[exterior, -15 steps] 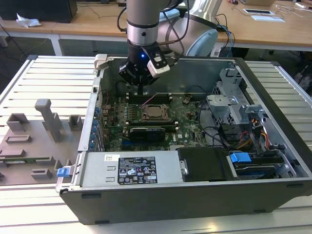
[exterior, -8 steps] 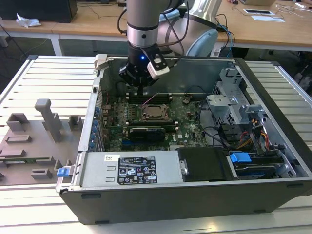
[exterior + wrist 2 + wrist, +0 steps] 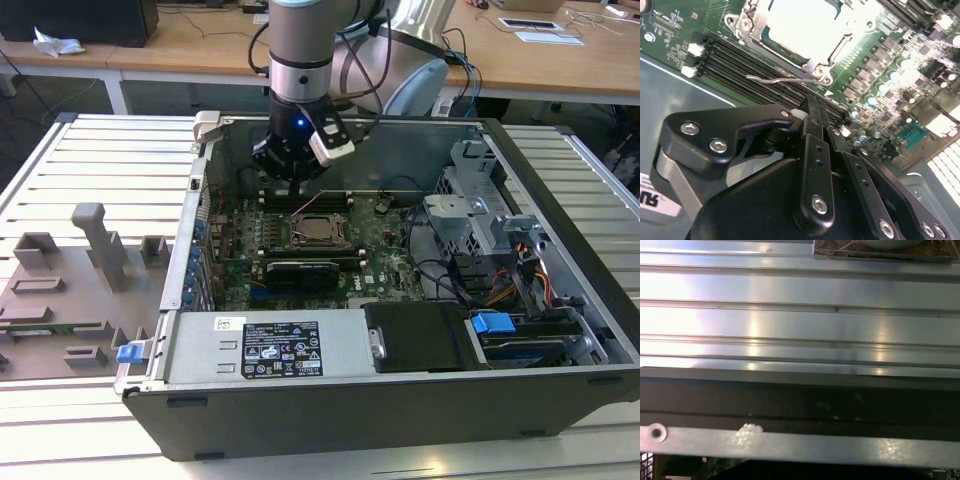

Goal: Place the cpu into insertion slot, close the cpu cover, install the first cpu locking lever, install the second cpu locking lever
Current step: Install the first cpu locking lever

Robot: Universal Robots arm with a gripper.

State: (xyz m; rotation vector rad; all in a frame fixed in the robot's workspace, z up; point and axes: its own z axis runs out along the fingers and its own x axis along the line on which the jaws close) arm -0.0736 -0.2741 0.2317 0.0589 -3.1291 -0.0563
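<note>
**Landmark:** insertion slot (image 3: 316, 229).
- **Above:** open air, free from the top.
- **Behind:** memory slots (image 3: 305, 198) with the gripper (image 3: 296, 186) hanging over them. The case wall (image 3: 400, 150) stands beyond.
- **Edge nearest the gripper:** thin wire locking lever (image 3: 785, 77).
- **In front:** long black card (image 3: 300, 271), then the power supply (image 3: 265, 345).
- **Exterior view's right:** loose cables (image 3: 432, 272) and the tall drive cage (image 3: 478, 215).
- **Exterior view's left:** low board parts, then the case side wall (image 3: 190, 250).

cpu (image 3: 805, 25): surface apparently washed out by glare in the second wrist view, one side cut off by the picture's edge; end effector (image 3: 812, 102): rear body cut off likewise; insertion slot (image 3: 318, 229): contents too small to tell in the exterior view.
</note>
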